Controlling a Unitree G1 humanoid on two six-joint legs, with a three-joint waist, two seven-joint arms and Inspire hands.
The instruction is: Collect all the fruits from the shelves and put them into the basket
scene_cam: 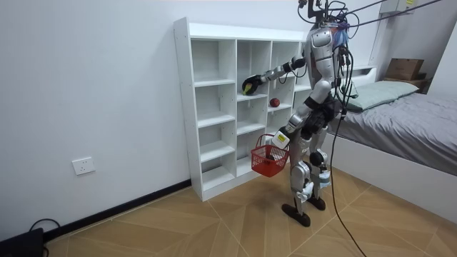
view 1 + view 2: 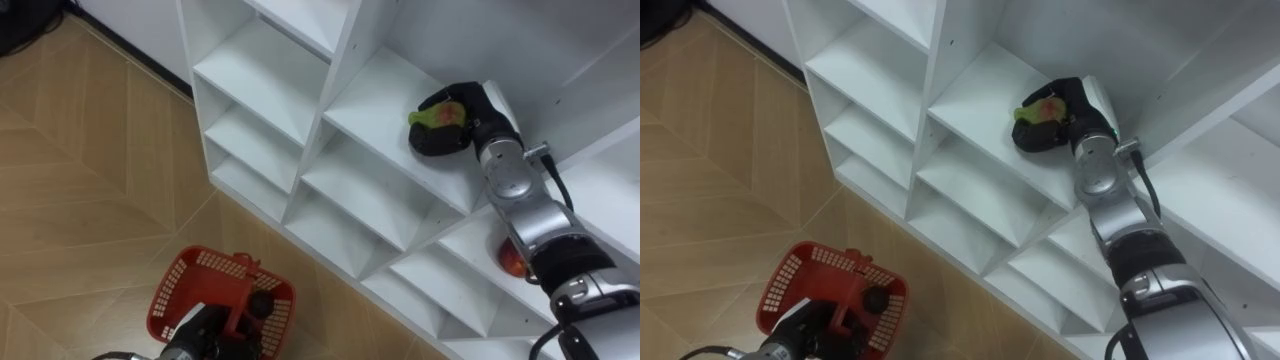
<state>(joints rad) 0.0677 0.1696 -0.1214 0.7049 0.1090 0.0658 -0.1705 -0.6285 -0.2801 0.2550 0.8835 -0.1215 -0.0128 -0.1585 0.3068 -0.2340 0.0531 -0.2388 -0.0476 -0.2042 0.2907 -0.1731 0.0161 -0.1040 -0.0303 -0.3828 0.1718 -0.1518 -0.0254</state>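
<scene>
A white shelf unit point(image 1: 183, 107) stands against a plain wall on a wooden floor point(image 2: 80, 180), and your robot stands right in front of it, with a bed point(image 1: 407, 107) behind it at the room view's right. The right hand point(image 2: 478, 112) is reached into an upper middle compartment, fingers curled around a green fruit point(image 2: 440, 116) that rests on the shelf board. The left hand point(image 2: 258, 304) hangs low at the robot's side, closed on the handle of a red basket point(image 2: 175, 290). A red fruit point(image 2: 512, 258) sits in a compartment lower down, partly hidden behind the right forearm.

Watch the grip first. The fruit looks smooth and rounded, and only part of it shows between the fingers, so I judge it could slip out as you lift.

Pull the hand out straight. The compartment's upright wall is just beside the wrist, and a sideways swing could knock the fruit loose.

The basket is well below and to the left of the fruit. A release from high up could bounce the fruit out or miss the rim, and the basket may swing on its handle.

Mind the forearm too, since it could nudge the red fruit off its shelf.
</scene>
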